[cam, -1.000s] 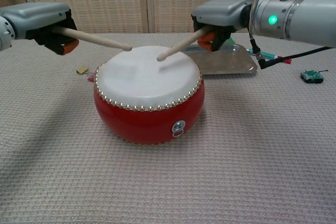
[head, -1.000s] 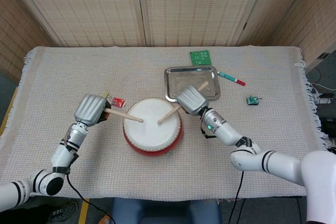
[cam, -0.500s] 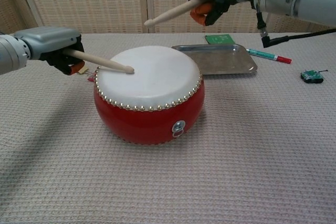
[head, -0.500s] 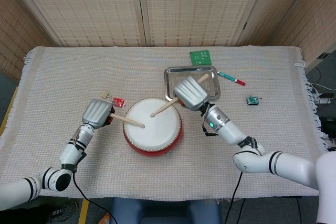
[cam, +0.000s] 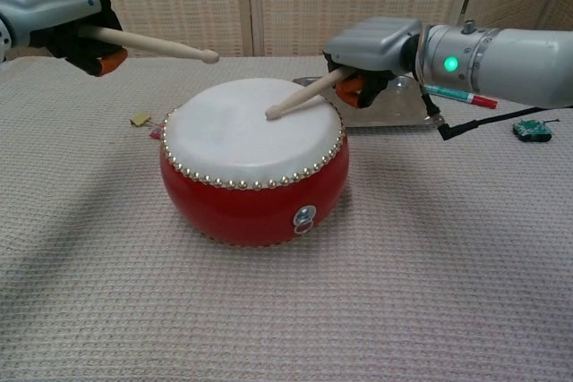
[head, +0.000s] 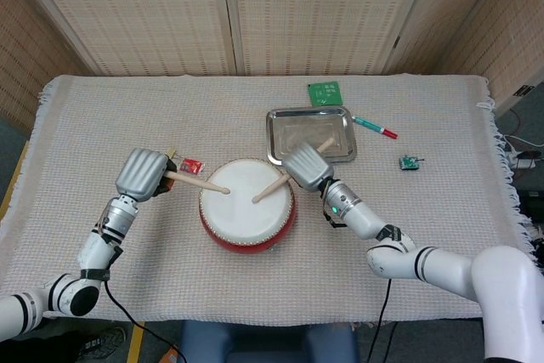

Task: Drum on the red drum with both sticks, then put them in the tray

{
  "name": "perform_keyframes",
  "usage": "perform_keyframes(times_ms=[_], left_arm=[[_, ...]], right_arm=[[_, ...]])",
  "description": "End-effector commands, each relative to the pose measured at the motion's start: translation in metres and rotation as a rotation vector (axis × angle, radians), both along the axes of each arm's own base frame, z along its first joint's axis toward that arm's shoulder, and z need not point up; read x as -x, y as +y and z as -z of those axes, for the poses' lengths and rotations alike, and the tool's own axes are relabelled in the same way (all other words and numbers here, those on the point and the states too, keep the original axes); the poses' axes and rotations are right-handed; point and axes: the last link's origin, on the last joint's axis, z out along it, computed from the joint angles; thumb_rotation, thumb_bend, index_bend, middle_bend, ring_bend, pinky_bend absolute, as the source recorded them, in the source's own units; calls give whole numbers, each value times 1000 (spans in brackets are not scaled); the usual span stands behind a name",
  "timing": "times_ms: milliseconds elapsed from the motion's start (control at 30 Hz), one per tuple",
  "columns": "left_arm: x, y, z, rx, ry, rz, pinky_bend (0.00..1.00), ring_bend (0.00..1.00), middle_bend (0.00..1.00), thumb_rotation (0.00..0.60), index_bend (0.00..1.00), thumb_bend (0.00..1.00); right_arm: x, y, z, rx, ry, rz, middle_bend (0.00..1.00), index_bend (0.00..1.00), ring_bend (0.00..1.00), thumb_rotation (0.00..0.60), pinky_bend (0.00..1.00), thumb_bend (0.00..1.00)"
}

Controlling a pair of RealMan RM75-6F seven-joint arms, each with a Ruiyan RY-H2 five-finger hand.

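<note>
The red drum (head: 246, 210) (cam: 253, 192) with its white skin stands at the table's front middle. My left hand (head: 143, 173) (cam: 63, 26) grips a wooden stick (head: 197, 184) (cam: 148, 44) that is raised above the drum's left side. My right hand (head: 306, 167) (cam: 372, 49) grips the other stick (head: 272, 187) (cam: 300, 96), whose tip touches the drum skin near its centre. The steel tray (head: 310, 134) (cam: 398, 114) lies just behind the right hand, with nothing seen in it.
A small red item (head: 191, 166) and a tan scrap (cam: 140, 118) lie left of the drum. A green board (head: 324, 92) sits behind the tray. To its right are a red and teal marker (head: 374, 127) (cam: 457, 96) and a small green toy tank.
The right hand has swung down and its stick tip now touches the skin. The left hand has lifted its stick off the drum.
</note>
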Motion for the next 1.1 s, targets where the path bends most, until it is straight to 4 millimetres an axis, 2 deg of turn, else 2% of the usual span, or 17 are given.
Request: perform_keyframes(times_ms=[33,167,300,400,633,767,867,933,1033,1100], left_arm=[[4,2,15,34,23,-19,1000,999,1000,600,1000,766],[12,4,37,79,84,-36,1000,999,1000,600,1000,766],[16,5,48,88,127,-40,1000,999,1000,600,1000,766],[13,6,38,55,101,-37,1000,999,1000,600,1000,766],[0,2,-5,-22,-19,-8,1000,998,1000,600,1000,766],[2,-2,-16,-30,-55,-9,1000,998,1000,600,1000,766],[8,-3,-21,-34,-55,-17,1000,998,1000,600,1000,766],[13,-4,-22,-36,-55,-25,1000,998,1000,600,1000,766],[19,-5,-24,-35,-67,-39,1000,998,1000,600,1000,767],[22,-5,-25,-36,-71,-45,1000,998,1000,600,1000,766]], right_arm=[[-17,1,-21,34,-101,-35,1000,1000,1000,600,1000,922],[-33,5,-45,52,-203,-56,1000,1000,1000,600,1000,922],[-36,5,-53,57,-209,-57,1000,1000,1000,600,1000,922],[-29,3,-43,40,-163,-37,1000,1000,1000,600,1000,922],[0,-3,0,-6,21,12,1000,1000,1000,600,1000,922],[5,-5,9,-7,28,35,1000,1000,1000,600,1000,922],[-5,-7,-6,-6,-122,77,1000,1000,1000,600,1000,922],[-8,-11,-24,6,-213,95,1000,1000,1000,600,1000,922],[-1,-22,-48,45,-243,113,1000,1000,1000,600,1000,922],[7,-29,-56,60,-248,143,1000,1000,1000,600,1000,922]])
